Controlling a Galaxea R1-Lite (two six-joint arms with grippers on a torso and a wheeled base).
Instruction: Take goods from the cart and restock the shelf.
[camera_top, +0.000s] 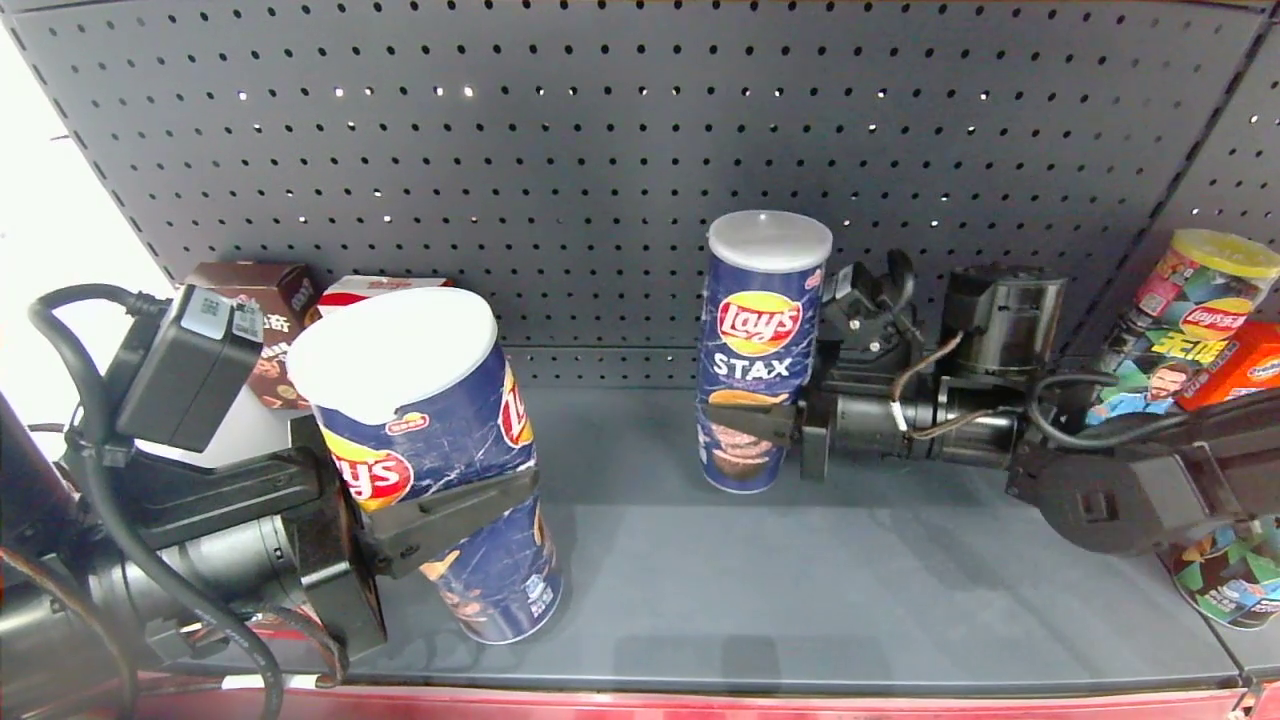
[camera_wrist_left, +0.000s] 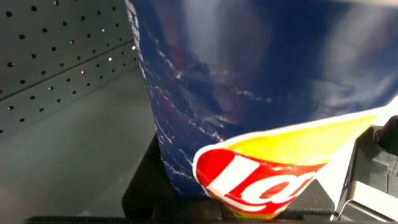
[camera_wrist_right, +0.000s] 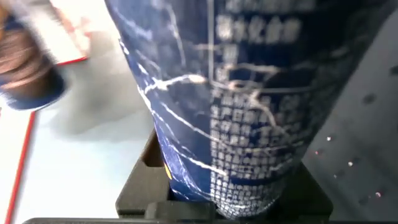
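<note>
Two tall blue chip cans with white lids stand on the grey shelf (camera_top: 800, 590). The left chip can (camera_top: 430, 440) is near the shelf's front left, tilted slightly, with my left gripper (camera_top: 450, 505) shut around its middle; its blue wall and red-yellow logo (camera_wrist_left: 261, 93) show close up in the left wrist view. The right chip can (camera_top: 758, 345) stands upright toward the back centre, and my right gripper (camera_top: 755, 420) is shut on its lower half from the right side. Its blue printed wall (camera_wrist_right: 242, 106) shows close up in the right wrist view.
Brown and red-white boxes (camera_top: 265, 310) stand at the back left of the shelf. Colourful chip cans (camera_top: 1185, 320) and an orange box (camera_top: 1235, 365) stand at the right end. A perforated grey back panel (camera_top: 640, 130) closes the rear. The shelf's front edge is red.
</note>
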